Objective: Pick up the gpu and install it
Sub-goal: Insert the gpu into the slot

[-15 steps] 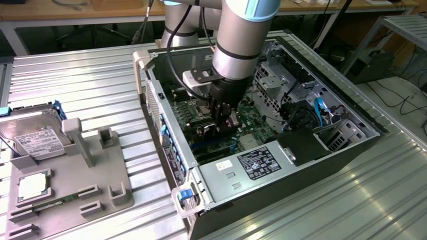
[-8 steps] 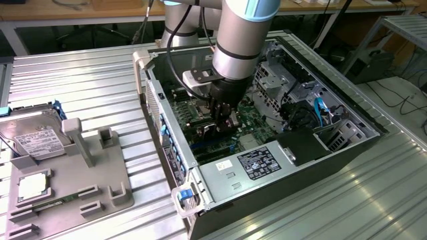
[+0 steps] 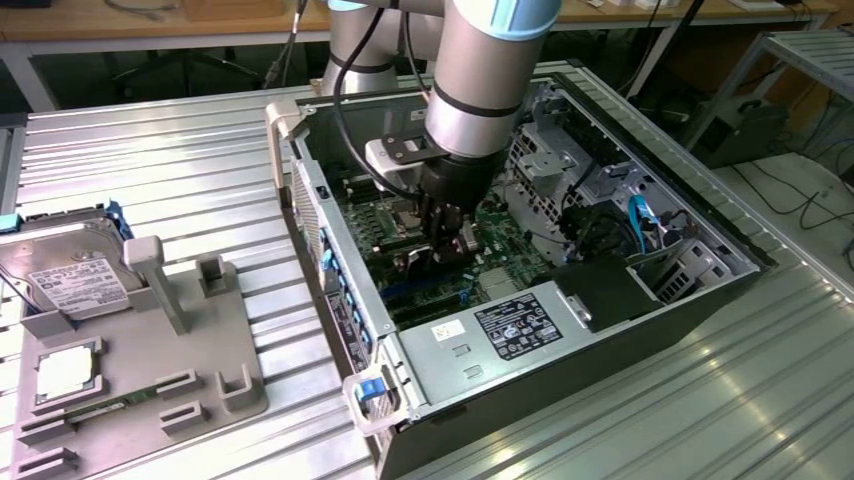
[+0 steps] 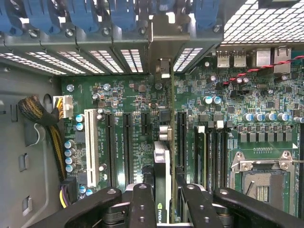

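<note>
My gripper [image 3: 442, 238] reaches down into the open computer case [image 3: 694, 215], just above the green motherboard [image 3: 384, 218]. The gpu [image 4: 162, 175] stands on edge between the black fingers [image 4: 143, 205], which are shut on it. It is a thin card with a black face, seen edge-on in the wrist view. Its silvery bracket [image 4: 161, 45] reaches the case's rear wall among the slot openings. The card's lower edge lies along a long black expansion slot [image 4: 181, 137] on the motherboard [image 4: 118, 95]; whether it is seated I cannot tell. In the exterior view the gpu [image 3: 430, 262] shows as a dark piece under the gripper.
Blue slot latches [image 4: 85, 14] line the rear wall. A CPU socket [image 4: 259, 183] and memory slots [image 4: 213, 152] lie beside the card. The power supply [image 3: 501, 325] sits at the case's near end. A grey fixture [image 3: 147, 370] with a hard drive [image 3: 74, 280] stands at the exterior view's left.
</note>
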### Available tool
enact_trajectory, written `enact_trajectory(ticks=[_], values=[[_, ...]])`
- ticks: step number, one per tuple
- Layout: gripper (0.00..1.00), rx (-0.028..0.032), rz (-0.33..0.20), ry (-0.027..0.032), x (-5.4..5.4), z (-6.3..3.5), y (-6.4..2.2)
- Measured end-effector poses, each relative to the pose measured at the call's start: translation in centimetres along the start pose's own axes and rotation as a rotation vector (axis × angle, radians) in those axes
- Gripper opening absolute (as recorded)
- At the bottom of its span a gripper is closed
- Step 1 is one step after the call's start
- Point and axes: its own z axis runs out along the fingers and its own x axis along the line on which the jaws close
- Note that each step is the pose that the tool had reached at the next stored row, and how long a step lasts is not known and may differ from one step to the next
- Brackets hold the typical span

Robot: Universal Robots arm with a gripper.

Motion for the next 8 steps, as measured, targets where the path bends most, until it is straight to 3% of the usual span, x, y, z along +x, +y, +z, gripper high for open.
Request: enact_trajectory(ticks=[8], values=[[0.27,-0.0002,-0.002,0.0004,0.04,0.1,0.41]])
